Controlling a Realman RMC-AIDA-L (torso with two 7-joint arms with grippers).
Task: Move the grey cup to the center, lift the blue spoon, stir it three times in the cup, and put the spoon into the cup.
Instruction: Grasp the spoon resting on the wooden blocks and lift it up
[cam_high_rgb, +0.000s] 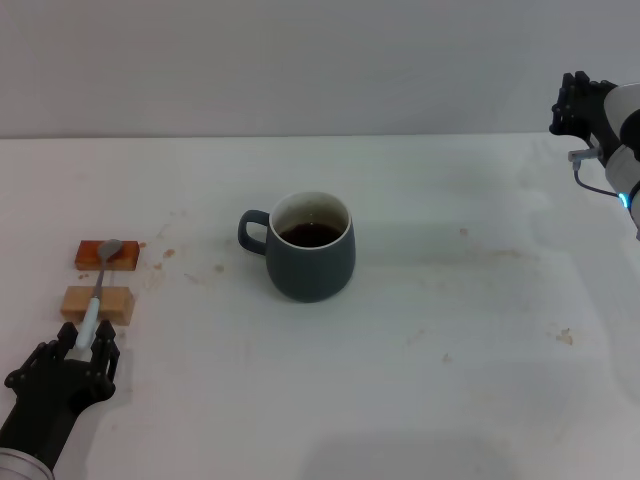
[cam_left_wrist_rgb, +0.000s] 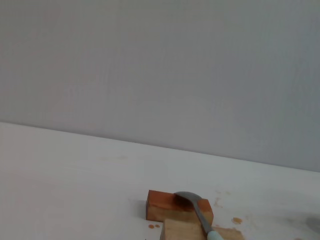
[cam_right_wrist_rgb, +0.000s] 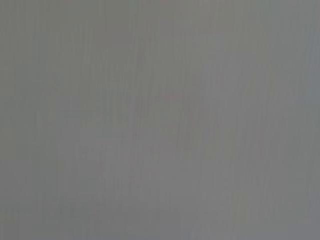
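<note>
The grey cup (cam_high_rgb: 310, 262) stands upright at the middle of the white table (cam_high_rgb: 450, 400), handle pointing left, with dark brown liquid inside. The blue spoon (cam_high_rgb: 97, 295) lies across two wooden blocks at the left, its metal bowl on the orange block (cam_high_rgb: 107, 256) and its pale blue handle over the tan block (cam_high_rgb: 97, 303). My left gripper (cam_high_rgb: 87, 346) is low at the front left, open, with its fingers on either side of the handle's end. The left wrist view shows the spoon (cam_left_wrist_rgb: 199, 211) on the blocks. My right gripper (cam_high_rgb: 574, 103) is parked high at the far right.
Brown stains mark the table (cam_high_rgb: 168, 253) between the blocks and the cup, with more spots at the right (cam_high_rgb: 565, 336). A plain grey wall (cam_high_rgb: 300, 60) backs the table. The right wrist view shows only grey wall.
</note>
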